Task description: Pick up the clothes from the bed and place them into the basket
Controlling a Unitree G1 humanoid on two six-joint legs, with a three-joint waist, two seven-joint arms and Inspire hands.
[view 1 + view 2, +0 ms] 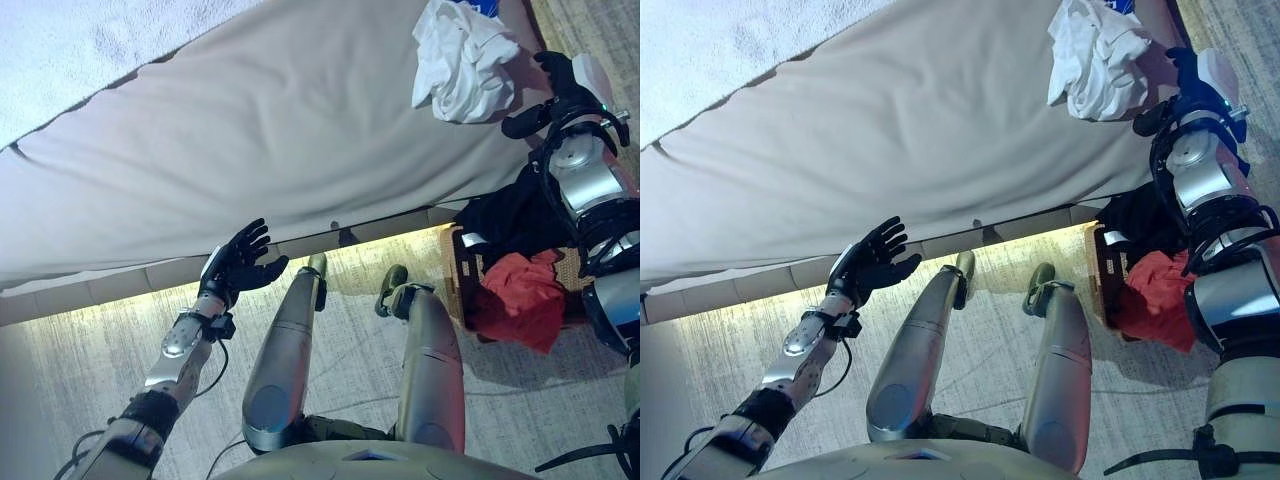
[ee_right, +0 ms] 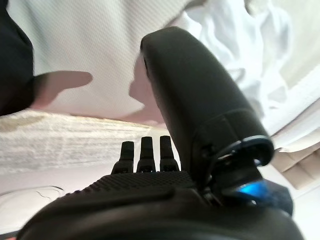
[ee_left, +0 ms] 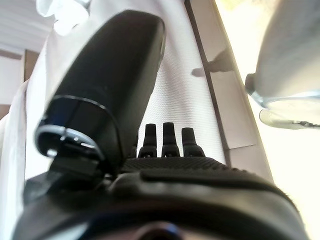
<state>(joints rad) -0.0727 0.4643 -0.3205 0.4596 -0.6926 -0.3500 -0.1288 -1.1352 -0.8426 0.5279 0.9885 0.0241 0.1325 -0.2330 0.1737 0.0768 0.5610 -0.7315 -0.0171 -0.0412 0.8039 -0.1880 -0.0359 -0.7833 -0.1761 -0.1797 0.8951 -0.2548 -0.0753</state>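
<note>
A crumpled white garment (image 1: 460, 58) lies on the beige bed (image 1: 280, 130) near its right corner. My right hand (image 1: 560, 95) hovers just right of the garment, fingers straight and empty; the right wrist view shows the white cloth (image 2: 235, 45) past the thumb. The wicker basket (image 1: 575, 268) stands on the floor beside the bed, holding a red garment (image 1: 520, 295) and a black one (image 1: 510, 215). My left hand (image 1: 238, 265) is open and empty, low by the bed's front edge.
A pale blue blanket (image 1: 90, 45) covers the bed's far left part. The bed's base panels (image 1: 170, 270) run along the lit rug (image 1: 350, 330) in front of me.
</note>
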